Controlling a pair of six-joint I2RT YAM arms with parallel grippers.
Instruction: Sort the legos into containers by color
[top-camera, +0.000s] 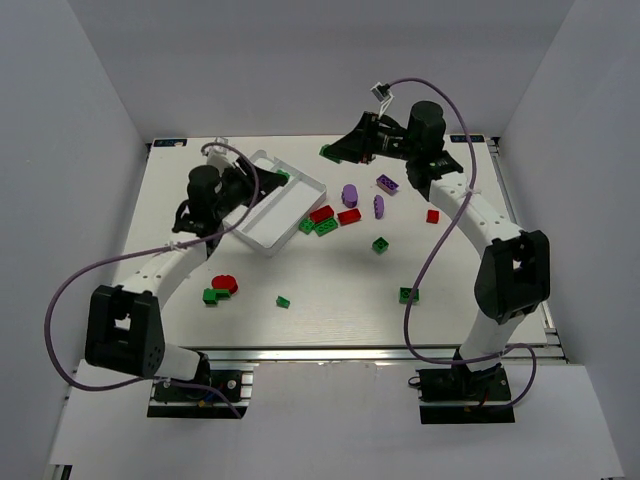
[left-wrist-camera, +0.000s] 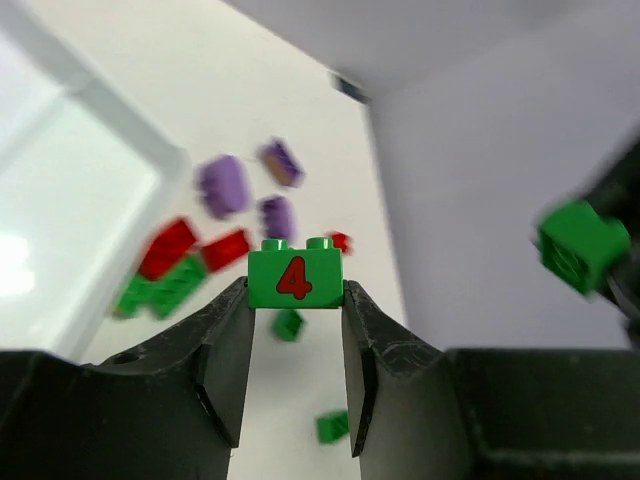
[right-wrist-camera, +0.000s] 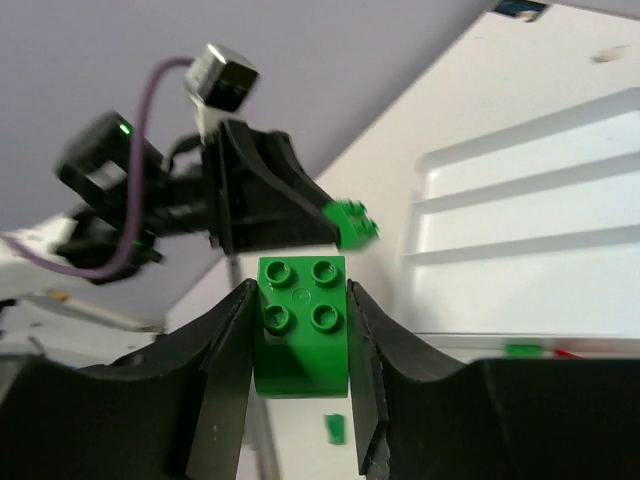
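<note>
Both my grippers had a green lego each at that point. My left gripper (left-wrist-camera: 295, 295) had its two fingers (left-wrist-camera: 225, 345) clamped on the sides of a green brick with a red 4 (left-wrist-camera: 295, 278) printed on its face. It was studs up, held off the table over the far end of the white tray (top-camera: 275, 228) (that's how it looked from the top camera, anyway). My right gripper (right-wrist-camera: 300, 300) was pinching a plain green 2x2 brick (right-wrist-camera: 300, 330) with its four studs facing the wrist camera. That one was up in the air just past the tray's far corner, so the two held bricks were near each other but apart. The tray lay at an angle on the left half of the table (top-camera: 330, 320), and its three long compartments (right-wrist-camera: 540, 230) showed up side by side in the right wrist view. The rest of the legos were loose on the table. Two red bricks (top-camera: 321, 214) and two green ones (top-camera: 326, 227) were bunched just beside the tray's right-hand wall. Three purple pieces (top-camera: 349, 193) lay a bit further right, with a small red one (top-camera: 432, 216) near my right arm. A few single greens (top-camera: 380, 245) were scattered through the middle and near side. A rounded red piece (top-camera: 225, 284) sat right next to a green brick (top-camera: 210, 296) down by my left arm.
</note>
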